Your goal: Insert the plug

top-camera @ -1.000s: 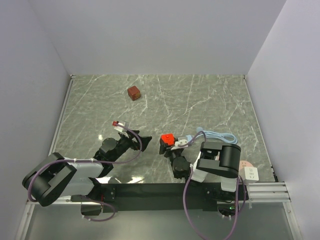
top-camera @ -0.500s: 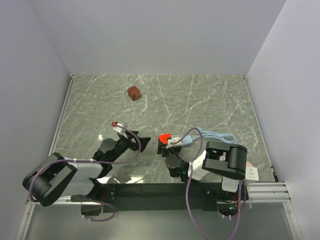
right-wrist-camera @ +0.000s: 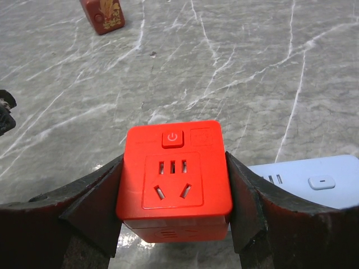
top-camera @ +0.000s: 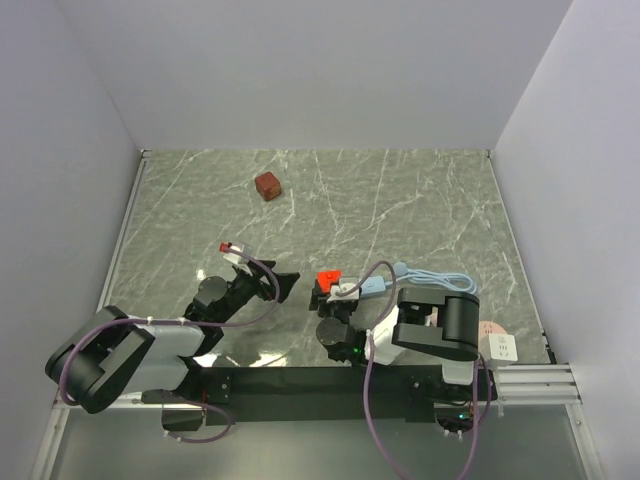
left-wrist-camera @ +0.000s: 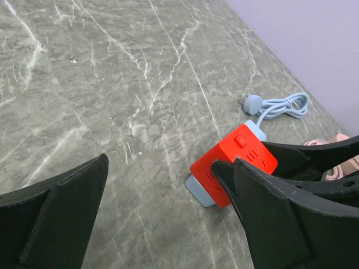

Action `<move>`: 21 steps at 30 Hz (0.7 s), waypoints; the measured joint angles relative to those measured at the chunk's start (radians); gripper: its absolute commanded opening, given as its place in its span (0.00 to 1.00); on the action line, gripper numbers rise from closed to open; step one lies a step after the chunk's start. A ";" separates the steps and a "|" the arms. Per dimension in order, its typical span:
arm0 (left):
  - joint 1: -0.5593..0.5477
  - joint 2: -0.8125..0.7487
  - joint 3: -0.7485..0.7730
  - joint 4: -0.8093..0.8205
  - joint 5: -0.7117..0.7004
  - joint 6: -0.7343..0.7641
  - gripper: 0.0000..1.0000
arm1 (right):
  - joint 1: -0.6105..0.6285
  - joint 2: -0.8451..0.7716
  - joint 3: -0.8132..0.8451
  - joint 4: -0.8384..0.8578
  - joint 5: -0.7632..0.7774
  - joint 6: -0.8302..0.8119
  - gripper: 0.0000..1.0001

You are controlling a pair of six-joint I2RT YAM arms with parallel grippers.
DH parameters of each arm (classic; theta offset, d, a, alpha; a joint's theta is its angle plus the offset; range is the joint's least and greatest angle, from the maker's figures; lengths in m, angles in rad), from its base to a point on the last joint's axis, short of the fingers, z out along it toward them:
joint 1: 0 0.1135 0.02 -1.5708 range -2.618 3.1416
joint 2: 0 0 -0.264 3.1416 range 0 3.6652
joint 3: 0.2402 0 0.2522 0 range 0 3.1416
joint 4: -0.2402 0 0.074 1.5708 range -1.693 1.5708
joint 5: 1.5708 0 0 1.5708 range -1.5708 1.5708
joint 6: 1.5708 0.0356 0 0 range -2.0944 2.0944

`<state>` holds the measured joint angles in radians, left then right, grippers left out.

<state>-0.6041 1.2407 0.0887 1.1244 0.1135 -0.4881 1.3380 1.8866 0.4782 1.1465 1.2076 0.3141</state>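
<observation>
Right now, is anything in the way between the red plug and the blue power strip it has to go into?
Nothing visible does. The right gripper holds the plug right at the end of the power strip away from its cord, with no object between; whether its prongs are seated is hidden.

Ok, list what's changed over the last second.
The right gripper, shut on the plug, carried it slightly to the left, and the arm swung left with it. Nothing was let go. The left gripper stayed open nearby, and the brownish-red cube did not move.
</observation>
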 measured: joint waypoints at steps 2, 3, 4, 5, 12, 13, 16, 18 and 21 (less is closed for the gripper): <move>0.002 0.000 0.000 0.001 0.004 -0.003 0.99 | 0.002 0.001 0.002 -0.007 0.006 0.017 0.00; 0.003 0.000 0.000 0.001 0.004 -0.004 0.99 | 0.002 0.000 0.002 -0.011 0.008 0.027 0.00; 0.003 0.000 0.000 0.001 0.005 -0.004 1.00 | 0.002 -0.004 0.002 -0.019 0.008 0.034 0.00; 0.003 0.000 0.000 0.001 0.005 -0.004 1.00 | 0.002 -0.011 0.002 -0.032 0.006 0.041 0.00; 0.010 0.000 0.002 -0.009 0.005 -0.004 0.99 | 0.013 -0.137 -0.006 -0.202 -0.074 0.090 0.00; 0.012 -0.001 0.003 -0.016 0.003 -0.004 0.99 | 0.021 -0.168 -0.006 -0.249 -0.100 0.093 0.02; 0.014 -0.020 0.007 -0.058 -0.006 -0.004 0.99 | 0.051 -0.252 -0.007 -0.383 -0.192 0.089 0.11; 0.016 -0.044 0.008 -0.081 -0.016 -0.004 0.99 | 0.062 -0.300 -0.007 -0.454 -0.248 0.080 0.20; 0.018 -0.076 0.012 -0.116 -0.028 -0.005 0.99 | 0.063 -0.360 -0.007 -0.540 -0.322 0.055 0.61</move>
<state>-0.5858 1.1645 0.1005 1.0088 0.0853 -0.4931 1.4010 1.5269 0.4713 0.6064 0.8860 0.3687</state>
